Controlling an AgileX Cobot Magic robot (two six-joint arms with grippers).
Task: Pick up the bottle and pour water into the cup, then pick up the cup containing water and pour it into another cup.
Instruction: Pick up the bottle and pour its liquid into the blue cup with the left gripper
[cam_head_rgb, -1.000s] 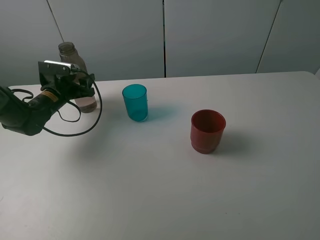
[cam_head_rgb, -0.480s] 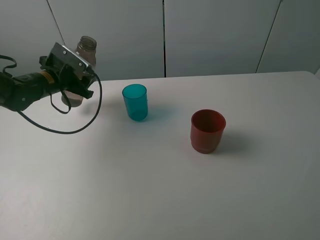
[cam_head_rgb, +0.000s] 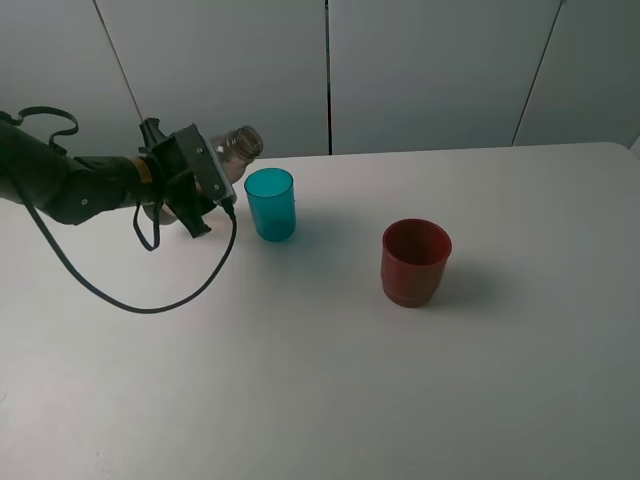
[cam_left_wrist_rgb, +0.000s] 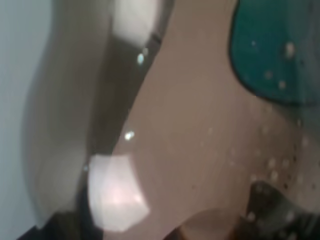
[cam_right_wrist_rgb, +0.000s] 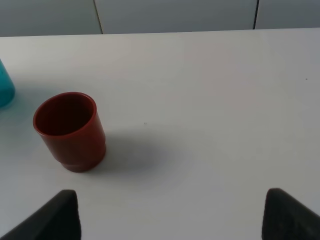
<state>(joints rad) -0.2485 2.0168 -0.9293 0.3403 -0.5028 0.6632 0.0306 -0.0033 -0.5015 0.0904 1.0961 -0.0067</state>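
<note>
Beside the cup (cam_head_rgb: 270, 204) | bottle (cam_head_rgb: 236, 145) tilted, neck toward it; left pincer (cam_head_rgb: 190, 187) pinching bottle's body

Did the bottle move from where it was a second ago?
Yes. The bottle moved right, closer to the teal cup, and tipped from upright so its open neck now leans toward the cup's rim.
</note>
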